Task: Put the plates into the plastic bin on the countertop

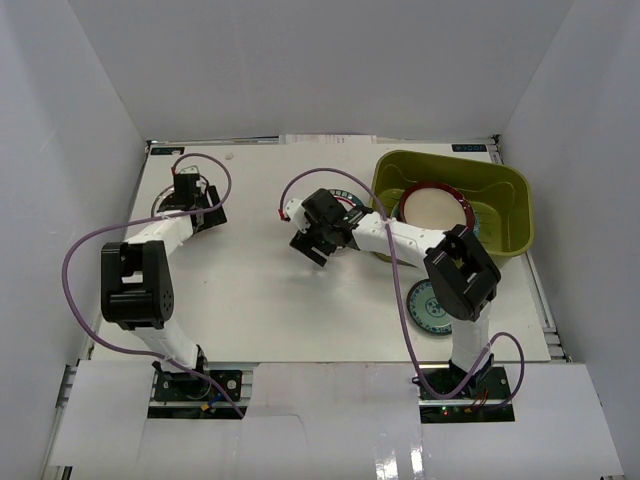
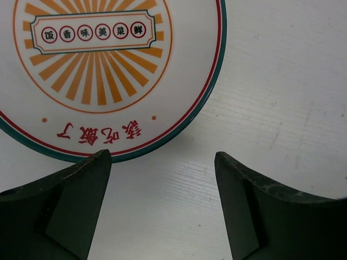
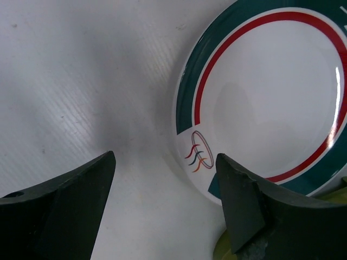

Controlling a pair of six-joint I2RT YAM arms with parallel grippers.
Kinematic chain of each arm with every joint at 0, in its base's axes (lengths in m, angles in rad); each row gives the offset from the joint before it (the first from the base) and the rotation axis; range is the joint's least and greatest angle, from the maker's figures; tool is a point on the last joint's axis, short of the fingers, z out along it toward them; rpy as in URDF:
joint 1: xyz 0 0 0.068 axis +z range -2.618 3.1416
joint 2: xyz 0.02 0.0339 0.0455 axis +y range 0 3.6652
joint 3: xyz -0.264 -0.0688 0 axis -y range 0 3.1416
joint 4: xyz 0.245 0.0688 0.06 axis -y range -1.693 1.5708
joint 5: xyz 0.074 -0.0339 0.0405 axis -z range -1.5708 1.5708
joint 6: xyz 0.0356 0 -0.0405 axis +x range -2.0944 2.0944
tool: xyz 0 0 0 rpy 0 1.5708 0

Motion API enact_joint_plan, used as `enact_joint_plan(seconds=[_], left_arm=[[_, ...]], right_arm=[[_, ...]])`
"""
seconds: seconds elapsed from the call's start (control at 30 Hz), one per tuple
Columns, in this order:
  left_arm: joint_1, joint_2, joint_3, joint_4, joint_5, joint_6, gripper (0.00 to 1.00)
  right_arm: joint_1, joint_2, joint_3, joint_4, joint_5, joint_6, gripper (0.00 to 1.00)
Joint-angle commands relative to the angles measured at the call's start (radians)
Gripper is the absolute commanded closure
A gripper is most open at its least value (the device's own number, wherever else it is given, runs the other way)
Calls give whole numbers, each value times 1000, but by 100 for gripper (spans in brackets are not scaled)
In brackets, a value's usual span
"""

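The left gripper [image 2: 162,208] hangs released and empty just short of the sunburst plate [image 2: 97,70], whose rim lies beyond its left finger. The right gripper [image 3: 165,208], also spread and holding nothing, hovers beside the red-and-teal plate [image 3: 271,108], which sits on the bench [image 1: 260,290] just beside the bin [image 1: 505,205]. One red-rimmed plate [image 1: 432,207] already lies inside the bin, and a patterned teal plate [image 1: 430,308] waits on the bench near the right arm's base.

The step in hand looks like closing in for a pick. These are shallow, round, glazed dishes lying flat, so I judge a pinch on the raised rim to be the only purchase. Each gripper should shift sideways until the rim sits between its fingers, work one finger under the lip, then squeeze gently, since the glossy glaze is likely to slip. The bench is matte white with a fine ribbed grain; the bin is smooth olive plastic with rounded corners
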Motion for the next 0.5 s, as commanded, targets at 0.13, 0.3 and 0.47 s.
enact_joint_plan(seconds=[0.13,0.3,0.47], left_arm=[[-38,56,90,1,-52,105,11],[-64,105,115,-6,-99,130,11],[-89,147,147,-12,-144,163,11]], right_arm=[[2,76,46,99,103,-77,32],[10,139,54,126,135,-108,45],[31,136,37,200,147,-117,75]])
